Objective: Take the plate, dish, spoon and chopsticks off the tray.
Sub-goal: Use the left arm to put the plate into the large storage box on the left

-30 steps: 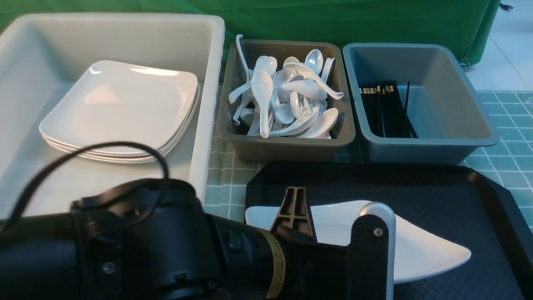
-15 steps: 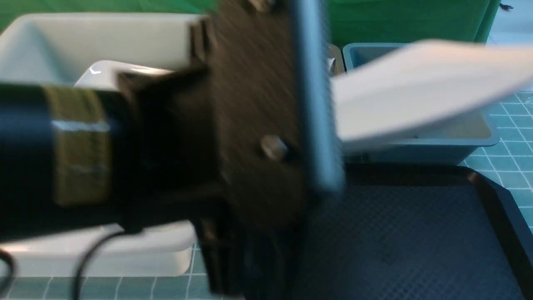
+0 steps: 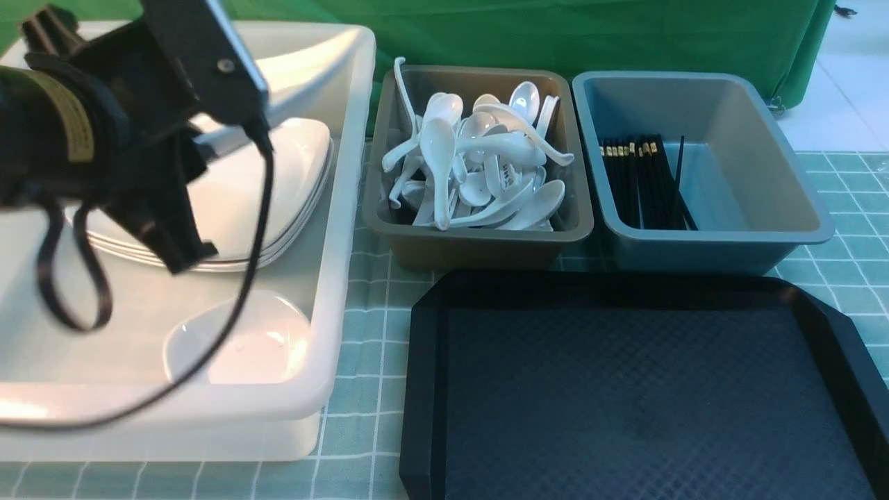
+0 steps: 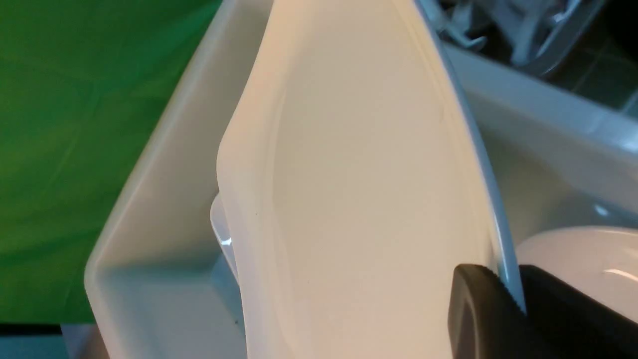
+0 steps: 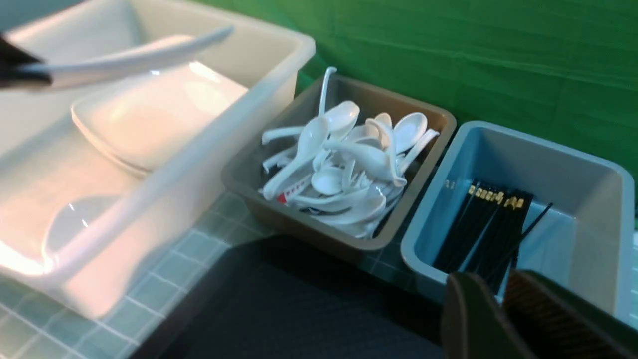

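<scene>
1. Front view, upper left: the left gripper (image 4: 513, 299) pinches the large glossy white square plate (image 3: 312, 59) by its rim, one black finger (image 4: 473, 314) on each face.
2. The plate hangs tilted above the stack of white plates (image 3: 278, 187) in the white plastic bin (image 3: 347, 229).
3. A small white dish (image 3: 243, 344) lies in that bin, lower left.
4. The black diamond-textured tray (image 3: 625, 389) fills the lower right.
5. The right gripper (image 5: 498, 319) shows a narrow gap, holding nothing.

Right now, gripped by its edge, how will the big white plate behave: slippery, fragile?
Probably slippery: the plate is glossy, and the left gripper pinches only its thin rim. Likely stiff yet fragile: it looks ceramic, so dropping it on the stack of plates could chip it. Held at one edge, it may pivot downward.
</scene>
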`<act>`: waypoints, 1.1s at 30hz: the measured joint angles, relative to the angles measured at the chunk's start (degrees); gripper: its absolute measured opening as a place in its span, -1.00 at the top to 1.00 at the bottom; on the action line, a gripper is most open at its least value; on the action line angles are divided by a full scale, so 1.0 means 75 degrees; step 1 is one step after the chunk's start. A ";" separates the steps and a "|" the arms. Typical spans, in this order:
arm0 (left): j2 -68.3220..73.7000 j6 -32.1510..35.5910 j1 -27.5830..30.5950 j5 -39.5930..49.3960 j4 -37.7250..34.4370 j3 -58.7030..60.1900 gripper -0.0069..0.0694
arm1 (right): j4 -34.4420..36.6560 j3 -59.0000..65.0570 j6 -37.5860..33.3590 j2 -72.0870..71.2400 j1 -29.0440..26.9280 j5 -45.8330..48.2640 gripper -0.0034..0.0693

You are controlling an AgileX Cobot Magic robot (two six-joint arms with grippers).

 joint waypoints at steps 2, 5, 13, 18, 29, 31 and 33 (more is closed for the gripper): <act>0.0396 0.0122 0.0521 -0.0320 -0.0018 0.0008 0.74 | 0.0002 0.0000 -0.0083 0.0008 0.0000 0.0061 0.51; 0.1009 0.0418 0.1002 -0.0772 -0.0003 0.0008 0.74 | 0.0002 -0.0009 -0.0191 0.0008 0.0000 0.0239 0.51; 0.2401 0.0747 0.1264 -0.1405 0.0314 0.0014 0.74 | 0.0002 -0.0043 -0.0198 0.0008 0.0000 0.0430 0.51; 0.2925 0.0773 0.1257 -0.1641 0.0452 0.0016 0.75 | 0.0002 -0.0043 -0.0229 0.0008 0.0000 0.0438 0.51; 0.3296 0.0743 0.1257 -0.1748 -0.0123 0.0016 0.12 | 0.0009 -0.0051 -0.0322 0.0008 0.0000 0.0846 0.52; 0.3288 0.0738 0.1257 -0.1748 -0.0307 0.0016 -0.12 | 0.0009 -0.0051 -0.0338 0.0008 0.0000 0.0989 0.52; 0.3267 0.0738 0.1257 -0.1748 -0.0450 0.0016 -0.22 | 0.0009 -0.0051 -0.0338 0.0008 0.0000 0.1079 0.52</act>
